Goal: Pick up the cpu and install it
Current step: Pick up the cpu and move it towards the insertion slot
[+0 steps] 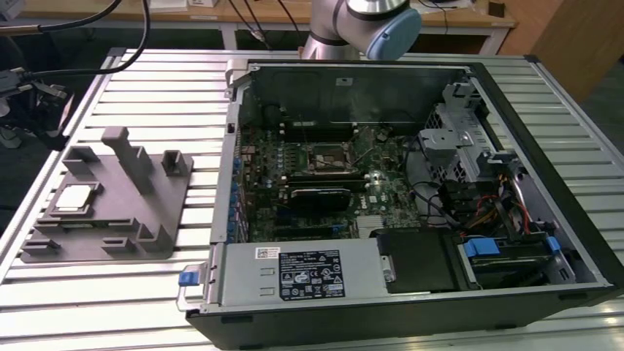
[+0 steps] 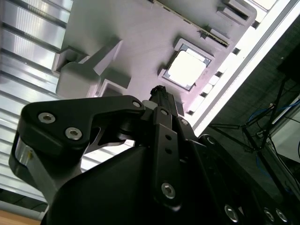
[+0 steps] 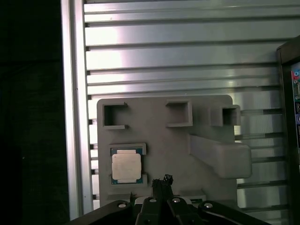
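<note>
While the cpu point(image 1: 76, 198) lies in a recess of the grey tray point(image 1: 122, 208) at the exterior view's left, the gripper point(image 3: 161, 180) hangs over the tray near it.
In the first wrist view its fingers are pressed together, holding nothing. The open case point(image 1: 351, 95) fills the exterior view's right, socket point(image 1: 329, 157) mid-board; the print on its black-and-white label point(image 1: 312, 272) is too small to read.

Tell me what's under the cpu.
The cpu lies in a shallow framed recess of the grey tray, which rests on the slatted metal table. The recess floor beneath it is covered.
</note>
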Motion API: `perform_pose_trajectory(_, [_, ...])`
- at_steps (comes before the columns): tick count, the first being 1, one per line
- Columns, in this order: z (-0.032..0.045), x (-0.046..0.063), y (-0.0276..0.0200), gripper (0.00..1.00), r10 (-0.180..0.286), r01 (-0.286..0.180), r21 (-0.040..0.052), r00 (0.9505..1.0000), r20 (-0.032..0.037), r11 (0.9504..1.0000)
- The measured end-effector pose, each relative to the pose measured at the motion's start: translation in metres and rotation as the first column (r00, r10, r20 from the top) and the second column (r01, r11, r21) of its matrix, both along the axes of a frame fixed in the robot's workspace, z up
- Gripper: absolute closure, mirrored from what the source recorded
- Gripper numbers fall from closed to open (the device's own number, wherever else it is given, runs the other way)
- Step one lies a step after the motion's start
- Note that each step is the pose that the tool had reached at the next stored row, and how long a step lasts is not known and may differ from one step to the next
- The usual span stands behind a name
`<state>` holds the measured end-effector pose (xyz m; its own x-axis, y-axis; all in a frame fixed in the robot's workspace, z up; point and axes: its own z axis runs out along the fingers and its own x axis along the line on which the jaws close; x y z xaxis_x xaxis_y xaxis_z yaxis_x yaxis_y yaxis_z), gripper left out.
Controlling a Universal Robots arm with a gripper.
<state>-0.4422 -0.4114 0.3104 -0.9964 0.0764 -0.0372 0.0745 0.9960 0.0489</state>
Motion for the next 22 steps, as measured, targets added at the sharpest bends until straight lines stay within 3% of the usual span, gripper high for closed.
perform_pose_trajectory(22, [-0.0154, -0.009, -0.0054, 0.89, -0.001, 0.001, -0.0002, 1.0, 0.0001, 1.0])
